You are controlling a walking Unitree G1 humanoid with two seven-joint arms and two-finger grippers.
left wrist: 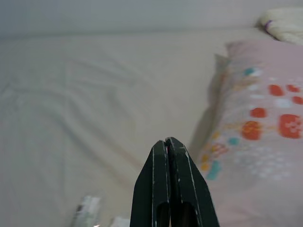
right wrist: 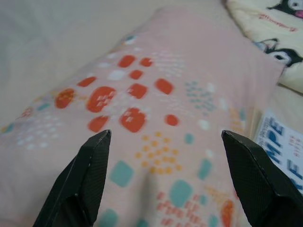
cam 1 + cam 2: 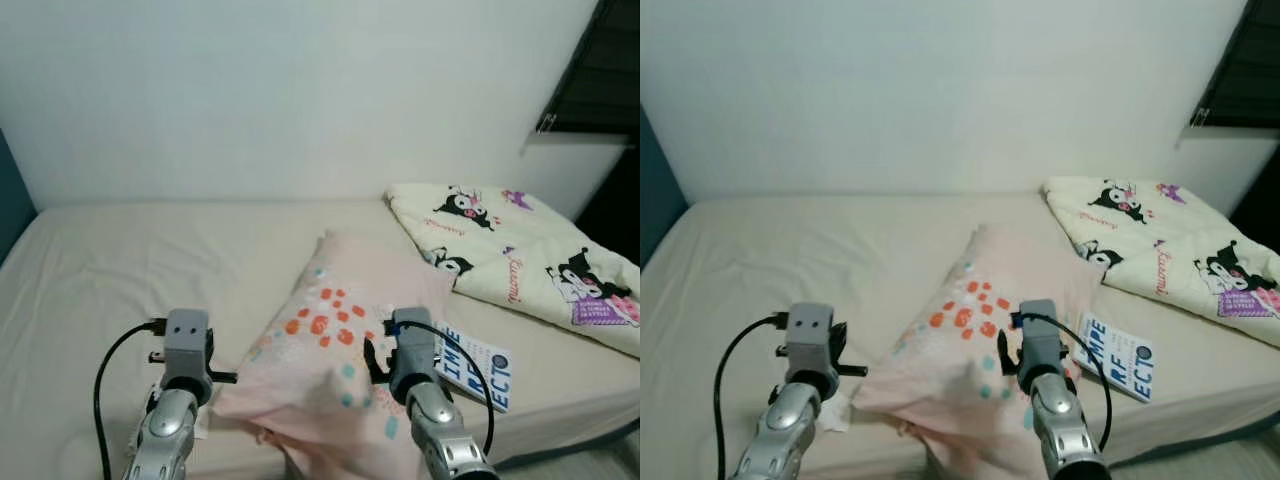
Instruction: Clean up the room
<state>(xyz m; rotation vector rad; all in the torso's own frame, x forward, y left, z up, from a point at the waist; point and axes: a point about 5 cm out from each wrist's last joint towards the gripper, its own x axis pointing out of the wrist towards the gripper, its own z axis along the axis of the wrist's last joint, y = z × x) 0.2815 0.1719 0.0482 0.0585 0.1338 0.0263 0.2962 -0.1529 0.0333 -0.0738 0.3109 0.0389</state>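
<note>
My left hand (image 1: 169,146) moved low over the bed (image 3: 110,270), fingers pressed together and holding nothing, just off the pillow's near left corner, I judged, to leave the other arm room. The pink pillow (image 3: 340,340) lay askew across the middle of the mattress, which is why I went for it. My right hand (image 2: 168,161) hung above its dotted face, fingers spread wide and not yet touching. A book (image 3: 478,368) peeked out beside the pillow, the cartoon-print blanket (image 3: 520,250) beyond.

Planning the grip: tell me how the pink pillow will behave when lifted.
The pink pillow looks soft and wrinkled, so it will probably sag and fold. It seems light for its bulk. The right gripper hovers open above it; pinching fabric may work best.
</note>
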